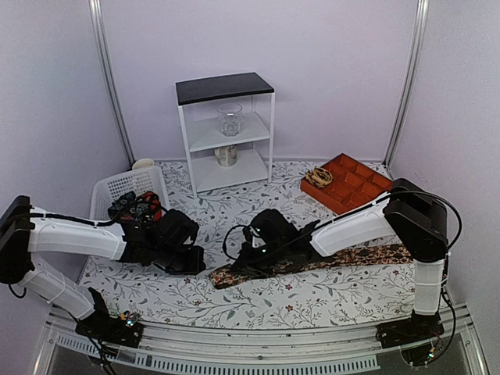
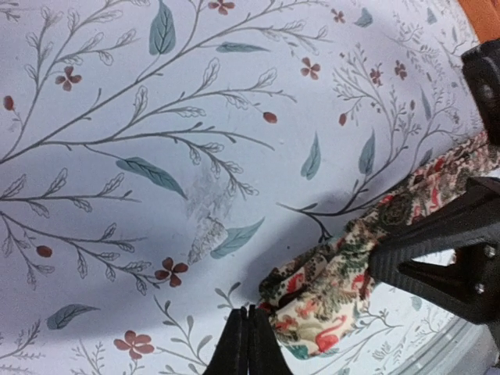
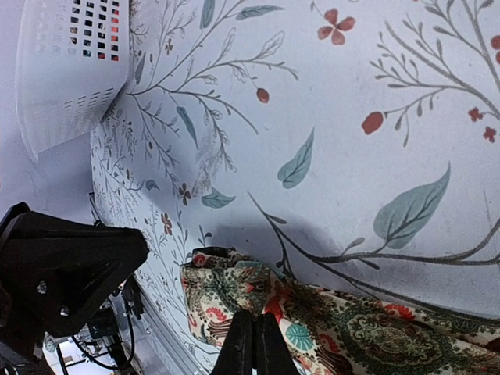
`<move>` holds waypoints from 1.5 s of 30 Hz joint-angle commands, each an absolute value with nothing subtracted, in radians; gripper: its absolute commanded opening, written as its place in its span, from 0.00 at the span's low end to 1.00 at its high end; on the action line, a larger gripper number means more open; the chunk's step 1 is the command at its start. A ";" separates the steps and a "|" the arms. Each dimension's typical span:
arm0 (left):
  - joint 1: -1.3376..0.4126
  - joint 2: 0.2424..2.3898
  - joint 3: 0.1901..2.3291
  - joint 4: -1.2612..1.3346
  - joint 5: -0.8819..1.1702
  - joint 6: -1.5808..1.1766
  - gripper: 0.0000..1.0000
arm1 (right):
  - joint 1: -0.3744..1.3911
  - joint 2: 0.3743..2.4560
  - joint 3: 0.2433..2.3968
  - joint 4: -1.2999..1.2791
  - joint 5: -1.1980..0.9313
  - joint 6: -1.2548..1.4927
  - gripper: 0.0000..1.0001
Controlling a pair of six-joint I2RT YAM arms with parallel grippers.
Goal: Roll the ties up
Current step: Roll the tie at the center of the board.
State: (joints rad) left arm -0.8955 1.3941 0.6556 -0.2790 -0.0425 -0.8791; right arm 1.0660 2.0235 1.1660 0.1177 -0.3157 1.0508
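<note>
Right gripper (image 3: 251, 320) closed, tips down over the folded end of the floral tie (image 3: 359, 332), pinch on fabric not discernible; the tie's length trails back toward that arm's base; left gripper (image 2: 248, 316) closed on nothing, the same tie end just beside its tips.

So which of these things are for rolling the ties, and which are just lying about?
For the job:
- floral tie, lying flat
- left gripper and right gripper, both shut, at one end of it
- perhaps the white basket, with dark and red fabric inside

Lying about:
- white shelf unit with glass jar and tin
- orange compartment tray with rubber bands
</note>
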 commanded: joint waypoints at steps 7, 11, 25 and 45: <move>-0.922 1.339 0.542 -0.008 0.137 -0.935 0.00 | 1.071 1.960 1.112 0.123 -0.257 1.103 0.00; -0.932 1.385 0.554 0.032 0.177 -0.928 0.00 | 1.071 1.954 1.105 0.122 -0.252 1.106 0.00; -0.951 1.527 0.588 -0.011 0.132 -0.890 0.00 | 1.070 1.916 1.104 0.074 -0.230 1.090 0.04; -0.965 1.538 0.597 -0.028 0.109 -0.851 0.00 | 1.063 2.017 1.270 -0.134 -0.278 0.891 0.11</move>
State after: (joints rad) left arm -0.9482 1.5211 0.5846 0.0021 0.1246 -0.8677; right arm 1.0657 1.9396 1.2278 -0.0711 -0.2516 0.9249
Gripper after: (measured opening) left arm 0.003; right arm 0.120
